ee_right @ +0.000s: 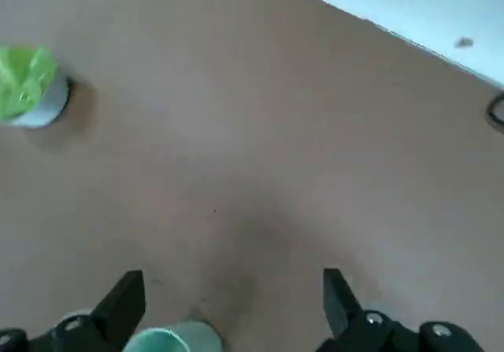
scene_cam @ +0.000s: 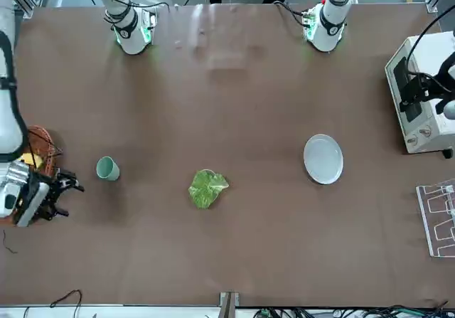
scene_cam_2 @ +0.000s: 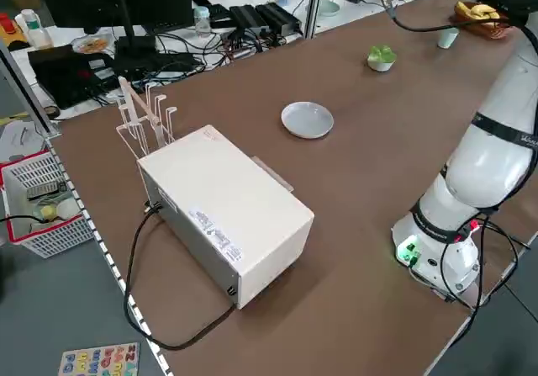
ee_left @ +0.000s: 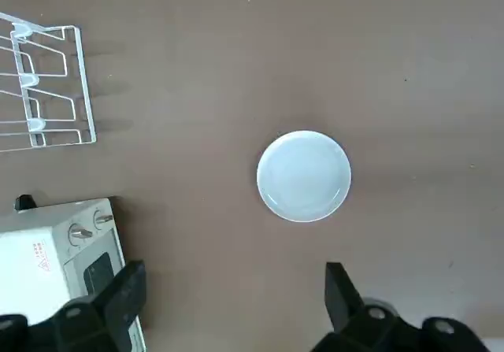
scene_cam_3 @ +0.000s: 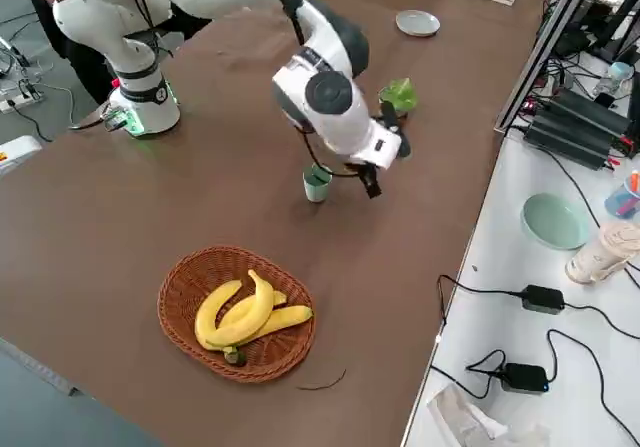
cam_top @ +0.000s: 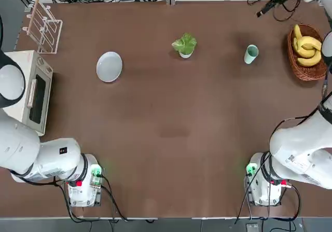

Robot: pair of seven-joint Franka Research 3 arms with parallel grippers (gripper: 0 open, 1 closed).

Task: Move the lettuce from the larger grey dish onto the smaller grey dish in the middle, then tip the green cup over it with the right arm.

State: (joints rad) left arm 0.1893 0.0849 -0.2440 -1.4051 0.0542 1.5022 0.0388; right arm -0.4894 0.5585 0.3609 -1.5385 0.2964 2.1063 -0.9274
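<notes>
From above, the lettuce (cam_top: 185, 43) already sits in the small bowl, mid-counter; the green cup (cam_top: 251, 54) stands nearby. In the right wrist view, the right tool (ee_right: 236, 313) is spread wide and empty near the cup, which looks light and smooth; I'd pinch its sides, gently. In the left wrist view, the left tool (ee_left: 236, 297) gapes, empty, high above the counter.
</notes>
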